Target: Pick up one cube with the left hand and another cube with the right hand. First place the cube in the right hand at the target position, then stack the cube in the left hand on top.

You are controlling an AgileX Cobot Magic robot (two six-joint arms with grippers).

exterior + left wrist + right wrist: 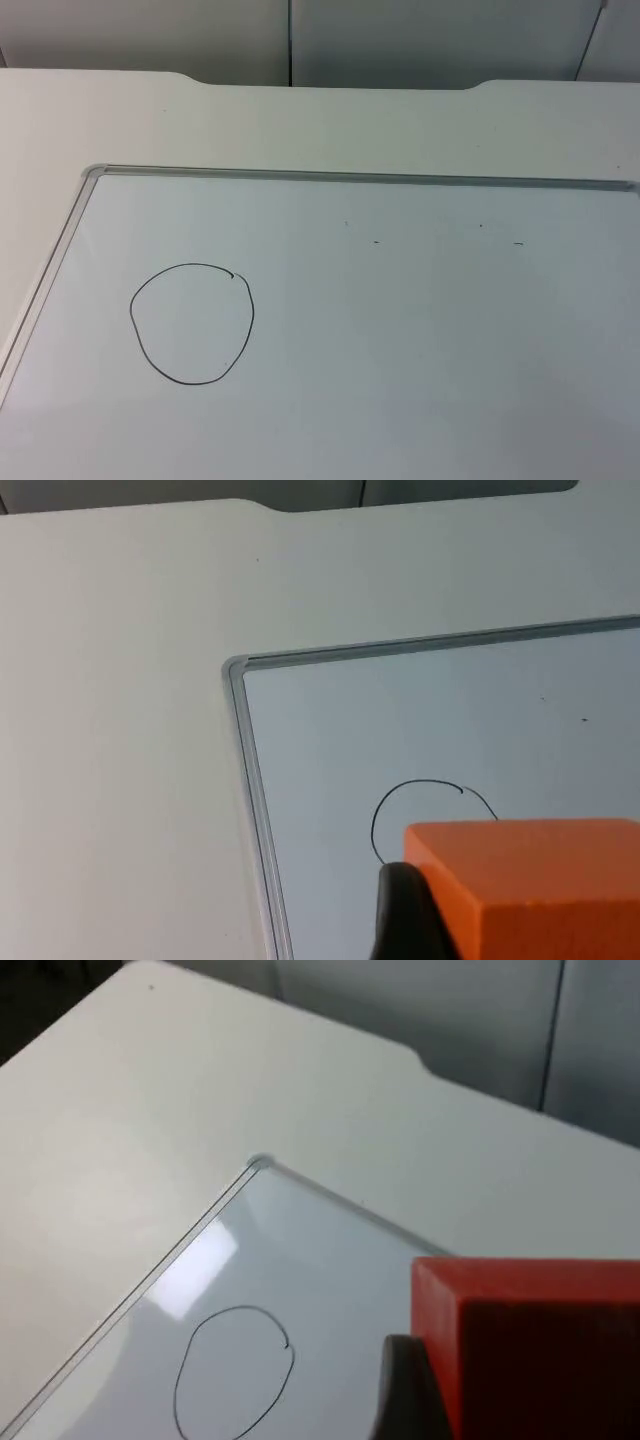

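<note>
Above the whiteboard, each tool grips a cube: orange cube, red cube.

Bright, even light; soft glare patch on whiteboard; close cubes slightly soft-focused.

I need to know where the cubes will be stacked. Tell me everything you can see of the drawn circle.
The circle is a thin black hand-drawn line on the whiteboard, near its left edge. It is uneven, with a small kink where the ends meet. Nothing lies in it. From the left wrist view the orange cube hides part of it.
</note>
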